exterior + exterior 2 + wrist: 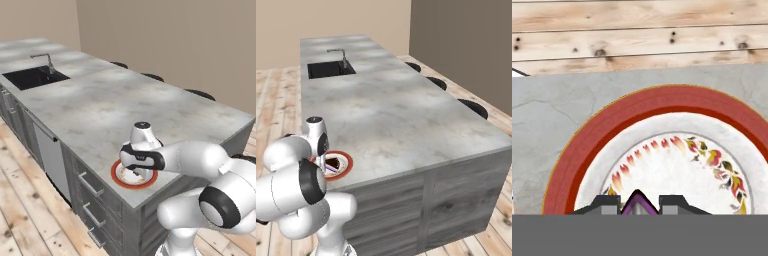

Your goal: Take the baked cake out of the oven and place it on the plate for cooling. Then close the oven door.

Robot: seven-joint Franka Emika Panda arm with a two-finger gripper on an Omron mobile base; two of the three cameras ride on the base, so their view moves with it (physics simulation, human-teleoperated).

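Note:
The plate, with an orange-red rim and a white flowered centre, lies on the grey island counter close to its near edge. My gripper points straight down over the plate's centre. It is shut on the cake, a dark slice with a purple layer whose tip shows between the fingertips. The cake sits low over the plate; I cannot tell whether it touches. The oven and the oven door are out of view.
A black sink with a faucet is set in the counter's far end. Dark stools stand along the opposite side. Drawers lie below the plate. Wooden floor runs past the counter edge.

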